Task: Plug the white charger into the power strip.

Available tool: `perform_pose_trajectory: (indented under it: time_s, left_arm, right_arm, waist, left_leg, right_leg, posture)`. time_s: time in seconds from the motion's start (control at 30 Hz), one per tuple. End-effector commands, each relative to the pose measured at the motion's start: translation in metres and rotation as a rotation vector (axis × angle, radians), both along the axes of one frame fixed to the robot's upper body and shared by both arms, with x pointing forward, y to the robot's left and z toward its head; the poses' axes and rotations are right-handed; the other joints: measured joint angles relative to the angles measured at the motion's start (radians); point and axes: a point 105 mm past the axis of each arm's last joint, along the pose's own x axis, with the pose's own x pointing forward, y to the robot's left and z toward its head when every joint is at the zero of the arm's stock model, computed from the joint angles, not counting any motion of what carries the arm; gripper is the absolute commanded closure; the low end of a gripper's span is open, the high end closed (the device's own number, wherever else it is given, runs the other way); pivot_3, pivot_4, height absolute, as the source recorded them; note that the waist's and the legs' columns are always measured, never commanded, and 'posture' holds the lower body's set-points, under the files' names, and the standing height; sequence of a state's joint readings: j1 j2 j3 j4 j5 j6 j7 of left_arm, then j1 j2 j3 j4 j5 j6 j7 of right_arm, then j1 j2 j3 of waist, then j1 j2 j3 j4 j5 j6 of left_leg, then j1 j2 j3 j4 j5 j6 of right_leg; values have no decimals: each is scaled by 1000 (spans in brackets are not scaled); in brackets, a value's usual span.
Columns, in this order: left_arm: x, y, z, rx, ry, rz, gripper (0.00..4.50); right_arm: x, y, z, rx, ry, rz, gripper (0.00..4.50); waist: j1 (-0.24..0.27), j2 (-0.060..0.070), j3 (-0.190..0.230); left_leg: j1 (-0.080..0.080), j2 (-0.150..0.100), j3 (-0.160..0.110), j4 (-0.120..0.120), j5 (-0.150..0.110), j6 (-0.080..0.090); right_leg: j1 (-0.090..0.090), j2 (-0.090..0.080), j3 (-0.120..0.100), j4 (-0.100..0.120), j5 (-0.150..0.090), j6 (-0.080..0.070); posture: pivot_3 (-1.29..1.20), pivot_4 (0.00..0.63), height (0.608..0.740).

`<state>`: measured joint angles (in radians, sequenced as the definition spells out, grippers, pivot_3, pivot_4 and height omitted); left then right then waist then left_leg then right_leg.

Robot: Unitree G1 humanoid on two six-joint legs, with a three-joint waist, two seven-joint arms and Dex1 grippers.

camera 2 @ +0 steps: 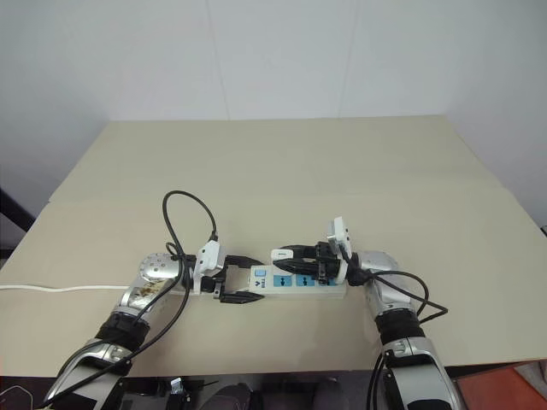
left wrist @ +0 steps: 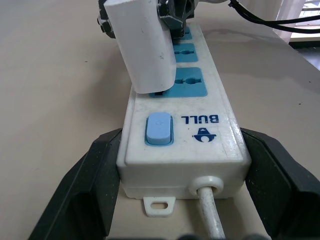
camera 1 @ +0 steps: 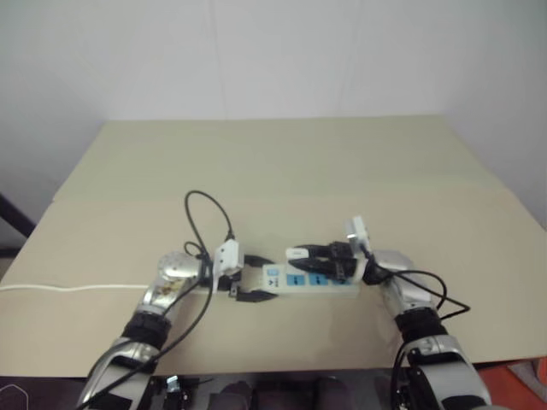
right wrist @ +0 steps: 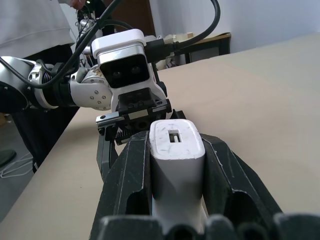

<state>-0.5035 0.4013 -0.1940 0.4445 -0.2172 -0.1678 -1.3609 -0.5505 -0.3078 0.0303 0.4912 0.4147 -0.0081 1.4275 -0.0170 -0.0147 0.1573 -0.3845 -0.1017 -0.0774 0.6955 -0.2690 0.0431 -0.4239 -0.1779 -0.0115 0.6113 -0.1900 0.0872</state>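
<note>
Your right gripper [right wrist: 175,200] clenched the white charger [right wrist: 176,165], light and rigid, by its flat sides above the power strip [left wrist: 187,125] on the bench [camera 1: 256,162]. Your left gripper [left wrist: 175,200] bracketed the strip's switch end, stiff but probably slide-prone.

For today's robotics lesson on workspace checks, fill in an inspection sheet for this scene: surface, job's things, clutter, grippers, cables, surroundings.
Surface: tan table.
Job's things: power strip lies flat; white charger over the blue socket nearest the switch, seating unclear.
Clutter: nothing seen.
Grippers: left gripper closed on the strip's switch end; right gripper shut on the charger.
Cables: thin white cord runs off the left edge.
Surroundings: white wall; a person beside the table.
</note>
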Motion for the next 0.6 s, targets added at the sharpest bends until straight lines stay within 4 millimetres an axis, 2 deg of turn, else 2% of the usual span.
perform_pose_trajectory:
  time_s: [0.03,0.17,0.6]
  left_arm:
    - [-2,-1,3,7,-17,-11,1266]
    - [-2,-1,3,7,-18,-12,1266]
    - [-3,-1,3,12,-16,-26,1266]
  right_arm:
    - [1,-4,-3,-4,-11,-7,3395]
    - [0,-5,-8,0,-20,-1,3395]
    - [-11,3,-44,-70,-4,40,3395]
  waist:
    - [0,0,0]
    - [0,0,0]
    - [-1,-4,-3]
  left_leg:
    - [0,0,0,0,0,0]
    - [1,0,0,0,0,0]
    - [10,1,0,-1,-4,6]
  right_leg:
    - [0,0,0,0,0,0]
    - [1,0,0,0,0,0]
    - [4,1,0,0,0,0]
  posture:
    - [0,150,740]
    - [0,150,740]
    - [0,150,740]
